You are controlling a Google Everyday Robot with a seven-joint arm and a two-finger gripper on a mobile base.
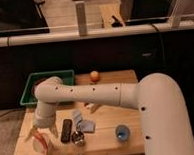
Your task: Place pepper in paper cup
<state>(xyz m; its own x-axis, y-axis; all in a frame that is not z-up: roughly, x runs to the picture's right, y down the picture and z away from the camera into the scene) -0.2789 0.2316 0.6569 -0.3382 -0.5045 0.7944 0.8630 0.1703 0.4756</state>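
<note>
My gripper (41, 137) hangs low over the front left corner of the wooden table (105, 144), at the end of the big white arm (91, 95). A slim red-orange pepper (41, 141) shows right under the gripper. A pale off-white shape around and below it looks like the paper cup (48, 147). The pepper sits at or just inside the cup's mouth; I cannot tell whether it touches the cup. The arm hides part of the table's middle.
A black remote-like bar (67, 130) lies just right of the gripper, with a small metal can (78, 139) and a blue-white packet (83, 124) beside it. A blue cup (122, 133) stands front right. A green bin (48, 78) and an orange fruit (94, 75) sit at the back.
</note>
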